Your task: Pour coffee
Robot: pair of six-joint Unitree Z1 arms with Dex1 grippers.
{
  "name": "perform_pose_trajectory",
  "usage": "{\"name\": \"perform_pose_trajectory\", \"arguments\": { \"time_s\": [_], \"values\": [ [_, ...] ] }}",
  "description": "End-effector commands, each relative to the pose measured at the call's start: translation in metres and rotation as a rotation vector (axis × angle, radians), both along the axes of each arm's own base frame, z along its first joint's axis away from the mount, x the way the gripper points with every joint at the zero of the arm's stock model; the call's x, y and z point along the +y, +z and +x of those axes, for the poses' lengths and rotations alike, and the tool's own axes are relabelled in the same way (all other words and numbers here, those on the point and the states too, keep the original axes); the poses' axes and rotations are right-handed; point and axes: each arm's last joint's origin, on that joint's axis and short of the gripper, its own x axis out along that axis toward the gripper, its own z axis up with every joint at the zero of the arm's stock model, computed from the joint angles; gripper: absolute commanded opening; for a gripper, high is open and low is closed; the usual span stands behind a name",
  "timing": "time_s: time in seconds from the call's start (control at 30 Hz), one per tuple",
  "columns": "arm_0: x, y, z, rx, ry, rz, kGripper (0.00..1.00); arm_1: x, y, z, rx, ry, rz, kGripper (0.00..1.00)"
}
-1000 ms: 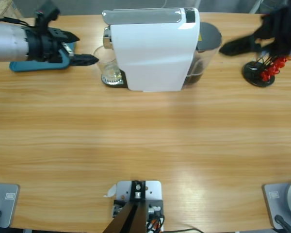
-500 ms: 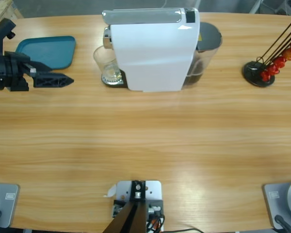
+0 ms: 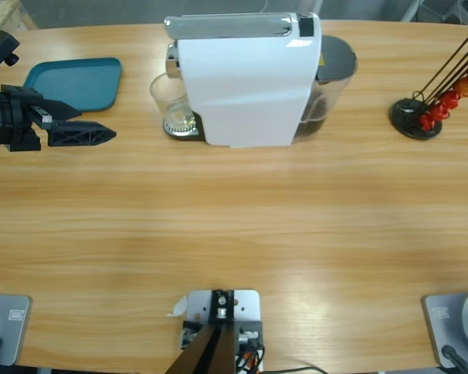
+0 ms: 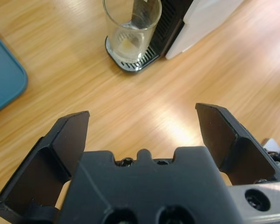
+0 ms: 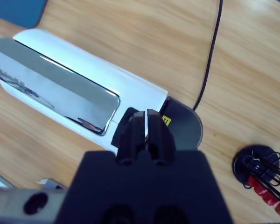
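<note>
left gripper (image 4: 142,123) is spread wide open with nothing in it, hovering over bare table (image 3: 234,226) near the blue tray (image 3: 74,82). right gripper (image 5: 141,122) is pinched closed, also empty, above the white coffee machine (image 3: 246,78). the glass (image 4: 132,25) under the spout has barely any coffee (image 4: 127,44) in it

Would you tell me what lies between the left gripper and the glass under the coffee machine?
Only bare wooden table lies between the left gripper and the glass, as the left wrist view shows.
</note>
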Motion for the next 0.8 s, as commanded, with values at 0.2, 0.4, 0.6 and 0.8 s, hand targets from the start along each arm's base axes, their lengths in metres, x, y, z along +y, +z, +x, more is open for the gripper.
{"name": "perform_pose_trajectory", "arguments": {
  "time_s": [0.2,0.4,0.6,0.8],
  "values": [
    [0.002,-0.011,-0.006,0.019,-0.016,0.046,0.996,0.017,-0.020,0.006,0.071,0.032,-0.010,0.000],
    [0.002,-0.012,-0.006,0.022,-0.016,0.047,0.996,0.023,-0.026,0.003,0.103,0.045,-0.024,0.000],
    [0.002,-0.011,-0.006,0.020,-0.016,0.047,0.996,0.026,-0.032,0.007,0.111,0.042,-0.036,0.000],
    [0.002,-0.010,-0.005,0.015,-0.016,0.044,0.996,0.027,-0.034,0.010,0.106,0.037,-0.045,0.000]
  ]
}}
